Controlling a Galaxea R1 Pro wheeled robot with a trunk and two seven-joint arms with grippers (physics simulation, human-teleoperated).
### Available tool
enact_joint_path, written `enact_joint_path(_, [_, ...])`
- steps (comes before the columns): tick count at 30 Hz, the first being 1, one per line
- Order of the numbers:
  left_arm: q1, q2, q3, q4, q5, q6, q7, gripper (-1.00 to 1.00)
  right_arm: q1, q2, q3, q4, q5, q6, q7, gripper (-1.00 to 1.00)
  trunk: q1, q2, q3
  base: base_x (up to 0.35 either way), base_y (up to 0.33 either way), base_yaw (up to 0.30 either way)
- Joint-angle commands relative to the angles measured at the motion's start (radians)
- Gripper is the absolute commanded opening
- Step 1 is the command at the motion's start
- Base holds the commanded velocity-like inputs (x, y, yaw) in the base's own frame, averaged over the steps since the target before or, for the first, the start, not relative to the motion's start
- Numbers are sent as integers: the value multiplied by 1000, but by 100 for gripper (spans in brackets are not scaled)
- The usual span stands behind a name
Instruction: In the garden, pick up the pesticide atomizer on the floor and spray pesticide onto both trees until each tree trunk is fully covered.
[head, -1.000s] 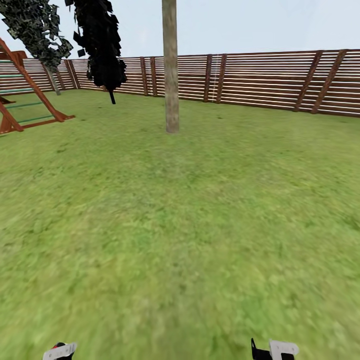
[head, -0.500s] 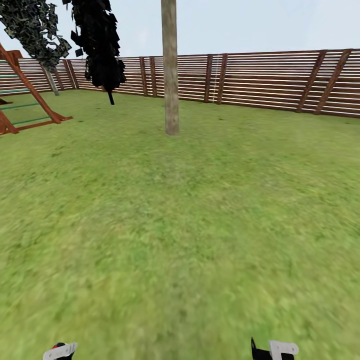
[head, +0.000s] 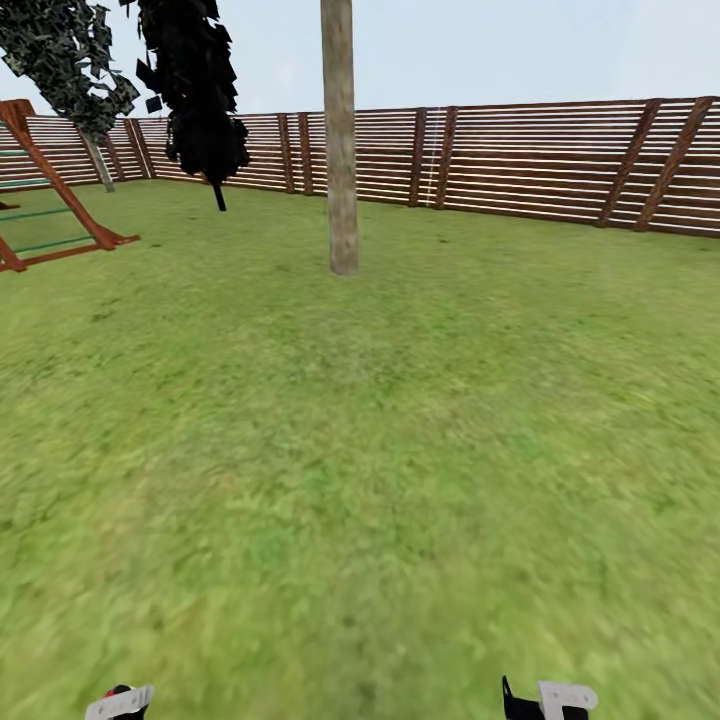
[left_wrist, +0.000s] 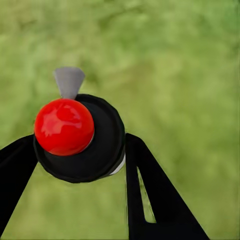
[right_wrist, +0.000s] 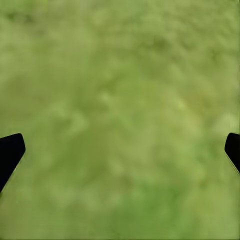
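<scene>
Green grass lawn (head: 400, 480) is spread across the head view, ringed at the back by a brown slatted fence (head: 540, 160). One pale grey-beige tree trunk (head: 340, 140) is seen standing upright ahead, well apart from the robot, with its crown cut off by the frame. A near-black column-shaped tree (head: 195, 90) and a wooden play frame (head: 55, 200) are seen further left.

In the left wrist view, the pesticide atomizer (left_wrist: 80, 135) is seen clamped between the dark fingers of the left gripper (left_wrist: 82, 160): a round black body topped with a glossy red knob and a small grey nozzle, held above the grass. It is judged to be light, rigid and smooth, so a firm hold around the black body is best, with the nozzle left free. Whether any liquid is inside cannot be told, and no white specks are visible.

The right gripper (right_wrist: 120, 150) is seen with its jaws wide apart, nothing between them.
</scene>
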Motion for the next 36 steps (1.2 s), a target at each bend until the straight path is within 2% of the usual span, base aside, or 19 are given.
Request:
enact_joint_path(1, [0, 0, 0, 0, 0, 0, 0, -100, 0, 0, 0, 0, 0, 0, 0, 100, 0, 0, 0, 343, 0, 0])
enact_joint_path(36, [0, 0, 0, 0, 0, 0, 0, -100, 0, 0, 0, 0, 0, 0, 0, 100, 0, 0, 0, 343, 0, 0])
